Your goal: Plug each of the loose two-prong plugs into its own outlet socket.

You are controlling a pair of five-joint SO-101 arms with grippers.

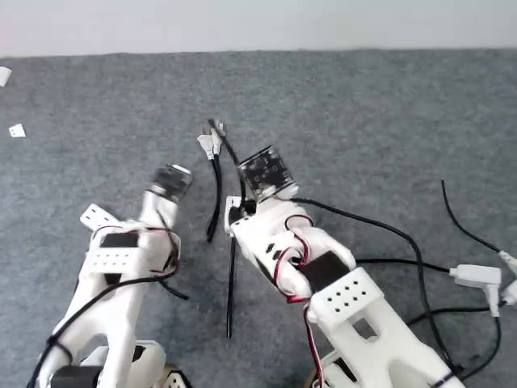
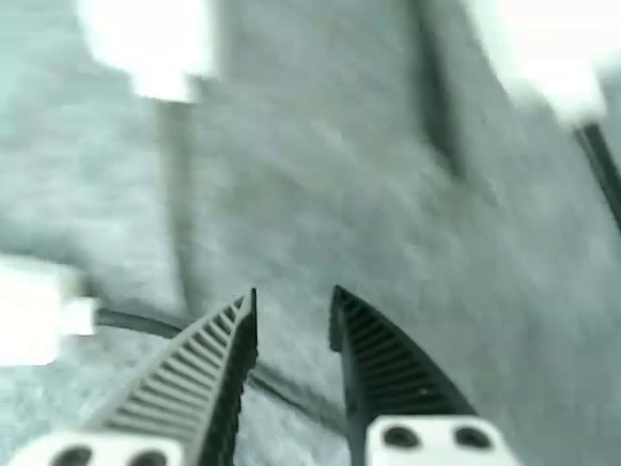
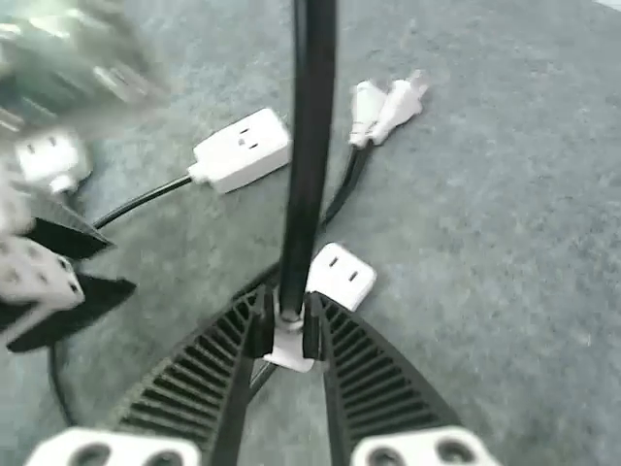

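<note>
The right claw (image 1: 234,217), from above, sat near the pair of loose plugs (image 1: 212,143); the left claw (image 2: 291,313) gaped empty; close up, the right pinched a corded white plug (image 3: 288,345), with a socket (image 3: 340,275) between it and that pair, so aligning prongs seemed next.

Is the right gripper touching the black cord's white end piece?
Touching. The right wrist view shows the right gripper with both fingers pressed against the white end piece of the black cord, no gap on either side.
</note>
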